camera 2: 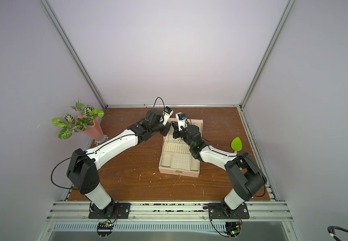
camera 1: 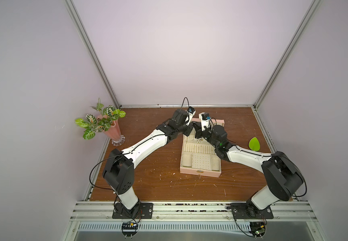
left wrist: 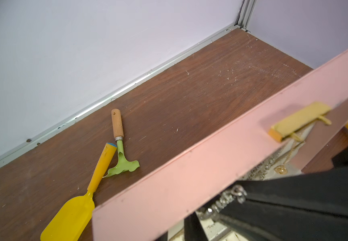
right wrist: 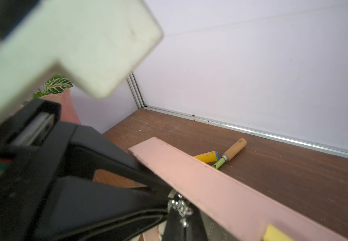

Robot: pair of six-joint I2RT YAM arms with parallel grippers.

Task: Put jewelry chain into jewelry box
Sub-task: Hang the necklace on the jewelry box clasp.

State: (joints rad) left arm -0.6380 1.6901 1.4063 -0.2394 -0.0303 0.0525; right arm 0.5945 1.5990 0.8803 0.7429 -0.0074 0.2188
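Jewelry box [camera 1: 200,172] sits open on scratched brown tabletop [camera 1: 158,183].

jewelry box [camera 1: 189,171]: pink outside; cream lining, one panel dotted in a regular grid
clasp [camera 1: 199,171]: gold
jewelry chain [left wrist: 228,199]: silver, glinting
counter [camera 1: 158,183]: dark brown wood grain, flecked with white
walls [camera 1: 169,52]: pale lilac
frame rails [camera 1: 93,54]: silver-grey
vase [camera 1: 112,132], far left: pink, with a clear glass foot
plant [camera 1: 90,119]: green leaves striped white, pinkish veins
leaf-shaped scoop [camera 1: 254,144], right: bright green
shovel [left wrist: 70,217]: yellow blade, orange-yellow handle, blue end cap
rake [left wrist: 124,165]: light green head, pale wood handle, silver collar
arms [camera 1: 146,144]: white shells, black joints
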